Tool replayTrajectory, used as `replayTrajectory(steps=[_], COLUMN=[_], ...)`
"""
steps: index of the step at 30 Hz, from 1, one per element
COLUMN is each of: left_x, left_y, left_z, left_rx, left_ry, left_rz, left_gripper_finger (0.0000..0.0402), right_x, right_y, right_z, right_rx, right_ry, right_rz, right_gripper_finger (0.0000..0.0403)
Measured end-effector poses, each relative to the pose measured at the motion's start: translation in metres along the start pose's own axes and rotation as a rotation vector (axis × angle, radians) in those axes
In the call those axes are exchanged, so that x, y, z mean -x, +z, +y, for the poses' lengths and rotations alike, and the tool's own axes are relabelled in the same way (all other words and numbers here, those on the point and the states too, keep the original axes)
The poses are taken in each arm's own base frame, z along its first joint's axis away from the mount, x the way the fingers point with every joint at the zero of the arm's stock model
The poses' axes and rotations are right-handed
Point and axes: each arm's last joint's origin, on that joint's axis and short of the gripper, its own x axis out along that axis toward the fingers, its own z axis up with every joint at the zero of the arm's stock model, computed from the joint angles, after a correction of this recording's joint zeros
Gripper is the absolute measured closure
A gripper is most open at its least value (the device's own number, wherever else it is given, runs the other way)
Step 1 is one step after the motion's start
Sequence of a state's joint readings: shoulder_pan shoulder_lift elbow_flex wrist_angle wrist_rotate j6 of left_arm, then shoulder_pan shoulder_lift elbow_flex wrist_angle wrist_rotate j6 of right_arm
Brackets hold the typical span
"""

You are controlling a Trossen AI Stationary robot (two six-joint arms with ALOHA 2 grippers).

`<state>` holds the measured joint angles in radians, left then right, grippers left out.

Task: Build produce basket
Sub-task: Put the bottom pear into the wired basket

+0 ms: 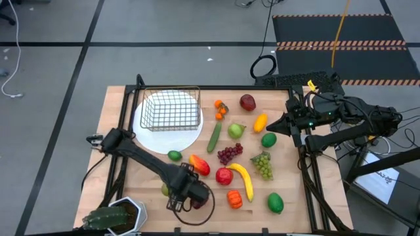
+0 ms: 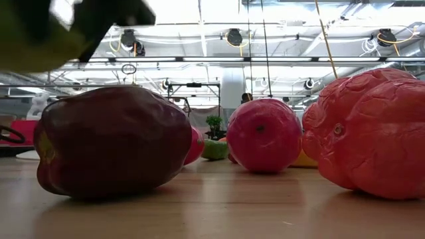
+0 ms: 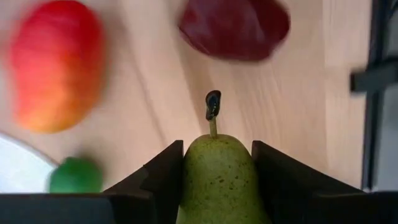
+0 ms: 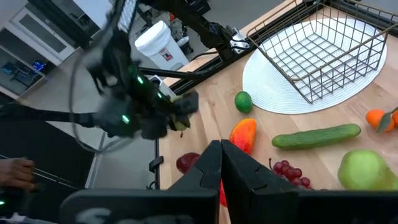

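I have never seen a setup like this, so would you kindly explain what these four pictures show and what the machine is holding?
It is a robot with two dark arms at a wooden table. One picture looks straight down, one sits at table-top height, and two come from cameras on the arms' wrists. Toy produce lies scattered: a banana, a cucumber, purple grapes, a red apple. An empty wire basket stands on a white plate. The left end effector, near the table's front edge, grips a green pear between its fingers. The right end effector waits shut at the table's right side, holding nothing.
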<state>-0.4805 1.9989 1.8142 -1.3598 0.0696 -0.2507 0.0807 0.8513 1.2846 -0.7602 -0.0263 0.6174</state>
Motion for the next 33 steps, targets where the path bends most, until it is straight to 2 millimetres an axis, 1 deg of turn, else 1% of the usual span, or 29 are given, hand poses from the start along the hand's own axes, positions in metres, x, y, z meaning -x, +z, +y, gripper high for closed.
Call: replayTrajectory(steps=[3,7,13,17,20,25,29,33], left_x=[0.032,0.076,0.135,0.167,0.188,0.212,0.228,0.245], left_y=[-0.004,-0.019,-0.057,-0.084,-0.103,-0.135,-0.154,-0.166], left_z=[0.01,0.028,0.052,0.064,0.07,0.079,0.086,0.09], left_rx=[0.087,0.2,0.373,0.468,0.522,0.603,0.656,0.686], left_ry=[0.01,0.049,0.121,0.164,0.22,0.34,0.377,0.365], left_rz=[-0.108,-0.255,-0.496,-0.666,-0.791,-0.929,-1.033,-1.162], left_gripper_finger=[0.0228,0.023,0.0223,0.0229,0.0228,0.0222,0.0228,0.0227], right_x=[0.0,0.0,0.0,0.0,0.0,-0.001,-0.001,-0.001], right_y=[0.0,0.001,0.001,0.001,0.001,0.001,0.001,0.001], right_z=[0.0,-0.001,0.0,0.0,0.0,0.0,0.0,0.0], right_rx=[0.0,0.0,0.0,0.001,0.002,0.003,0.003,0.001], right_ry=[-0.005,-0.024,-0.023,-0.022,-0.022,-0.021,-0.018,-0.017], right_rz=[-0.004,-0.017,-0.019,-0.019,-0.019,-0.017,-0.019,-0.02], right_gripper_finger=[0.0403,0.0403,0.0403,0.0403,0.0403,0.0403,0.0403,0.0403])
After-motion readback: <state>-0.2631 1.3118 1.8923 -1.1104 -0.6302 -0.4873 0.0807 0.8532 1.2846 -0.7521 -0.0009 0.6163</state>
